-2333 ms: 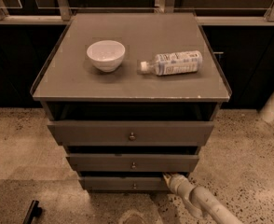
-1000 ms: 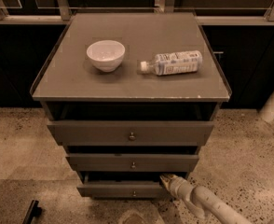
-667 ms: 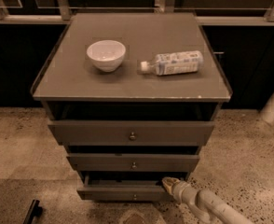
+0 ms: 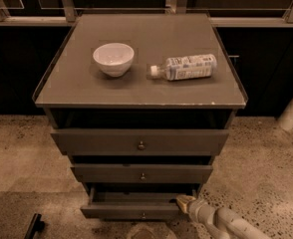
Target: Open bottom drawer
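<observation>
The gripper (image 4: 185,202) is presented low, right of centre. The pale arm (image 4: 225,222) is extended behind it, sloping down and to its right, out of view.

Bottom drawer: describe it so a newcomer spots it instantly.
Start at the grey-brown cabinet with a white bowl and a bottle on top. The bottom drawer is lowest in its front, nearest the floor, with the tool at its right end. Unlike the middle drawer and top drawer, it has the slimmest front and is partly pulled out.

Dim amber light (end effector (image 4: 185,202) bottom-right)
</observation>
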Motion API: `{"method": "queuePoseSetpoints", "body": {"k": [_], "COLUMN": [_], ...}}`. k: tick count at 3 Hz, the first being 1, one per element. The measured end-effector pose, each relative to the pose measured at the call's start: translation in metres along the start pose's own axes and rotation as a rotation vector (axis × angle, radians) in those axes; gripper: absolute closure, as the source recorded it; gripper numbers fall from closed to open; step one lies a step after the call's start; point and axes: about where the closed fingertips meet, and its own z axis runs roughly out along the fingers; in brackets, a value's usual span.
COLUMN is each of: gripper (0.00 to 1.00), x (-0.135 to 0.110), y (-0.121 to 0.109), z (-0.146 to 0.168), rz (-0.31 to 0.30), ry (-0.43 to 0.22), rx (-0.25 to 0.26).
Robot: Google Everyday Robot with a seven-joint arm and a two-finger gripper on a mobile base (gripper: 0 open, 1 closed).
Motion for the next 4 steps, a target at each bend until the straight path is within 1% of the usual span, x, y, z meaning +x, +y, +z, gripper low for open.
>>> {"method": "queuePoseSetpoints", "body": {"k": [1, 2, 3, 4], "gripper": [1.0, 1.0, 1.0, 1.0], "x": [-0.005, 0.015, 0.014, 0.002], "y": [0.001, -0.001, -0.001, -0.004], "z": [-0.002, -0.029, -0.029, -0.021], "rz": [0.001, 0.099, 0.099, 0.066], "ry": [0.0, 0.031, 0.031, 0.028], "rx": [0.0, 0.011, 0.011, -0.003]}}
